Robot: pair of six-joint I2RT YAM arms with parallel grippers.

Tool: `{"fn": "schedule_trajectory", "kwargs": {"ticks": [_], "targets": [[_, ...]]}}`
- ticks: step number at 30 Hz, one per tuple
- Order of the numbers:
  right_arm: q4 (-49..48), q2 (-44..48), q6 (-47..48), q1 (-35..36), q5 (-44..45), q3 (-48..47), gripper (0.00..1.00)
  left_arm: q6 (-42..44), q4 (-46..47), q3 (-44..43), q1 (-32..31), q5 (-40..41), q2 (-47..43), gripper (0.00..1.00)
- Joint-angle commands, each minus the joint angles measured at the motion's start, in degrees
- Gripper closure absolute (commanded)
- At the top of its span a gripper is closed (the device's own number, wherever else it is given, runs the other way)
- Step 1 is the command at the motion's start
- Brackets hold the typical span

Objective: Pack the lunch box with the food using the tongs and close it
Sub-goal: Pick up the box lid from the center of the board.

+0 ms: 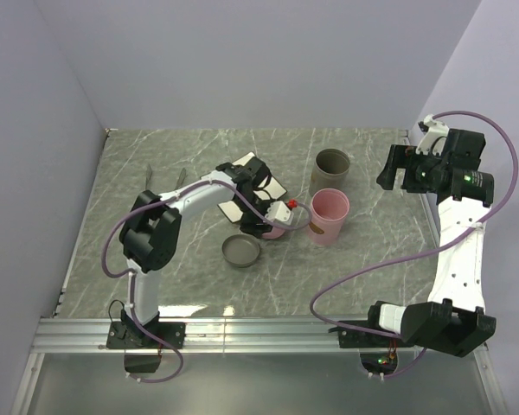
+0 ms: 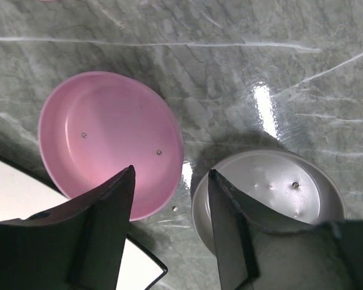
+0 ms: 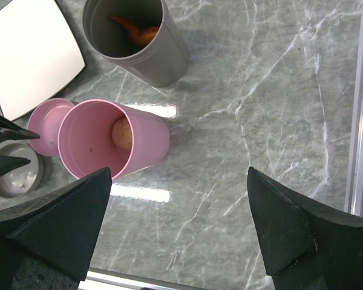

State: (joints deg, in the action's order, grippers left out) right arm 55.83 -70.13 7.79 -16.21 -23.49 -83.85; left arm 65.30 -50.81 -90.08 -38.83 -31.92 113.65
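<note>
Parted and empty, the left gripper (image 2: 170,170) is held over a pink lid (image 2: 103,139). A pale ball (image 3: 122,134) is seen in the pink cup (image 3: 152,140), and the right gripper (image 3: 179,171) is spread wide.

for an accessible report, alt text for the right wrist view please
Below the open right gripper, a pink container holding a pale beige ball and a grey container holding a curved orange piece stand on a marble table. A white plate, pink lid and grey lid lie left of them.
</note>
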Motion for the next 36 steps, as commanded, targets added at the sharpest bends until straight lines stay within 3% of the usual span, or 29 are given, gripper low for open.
{"fn": "schedule_trajectory", "kwargs": {"ticks": [1,8,18,23,36], "targets": [[-0.55,0.52,0.29,-0.67,-0.77,0.18,0.00,2.38,-0.61,-0.53,-0.63,0.37,0.70,0.44],[-0.46,-0.01,0.12,-0.93,-0.86,-0.52,0.00,0.80,2.46,0.08,-0.81,2.39,2.46,0.49],[-0.02,-0.62,0.03,-1.02,-1.04,-1.75,0.00,0.62,2.47,-0.36,-1.43,2.83,3.51,0.68],[0.24,-0.89,0.12,-1.11,-1.12,-2.01,0.00,-0.08,3.08,0.70,-2.13,3.62,3.34,0.71],[0.24,-2.03,0.12,-1.37,-1.91,-3.95,0.00,-3.42,2.21,-0.71,-2.48,1.43,0.01,0.98]]}}
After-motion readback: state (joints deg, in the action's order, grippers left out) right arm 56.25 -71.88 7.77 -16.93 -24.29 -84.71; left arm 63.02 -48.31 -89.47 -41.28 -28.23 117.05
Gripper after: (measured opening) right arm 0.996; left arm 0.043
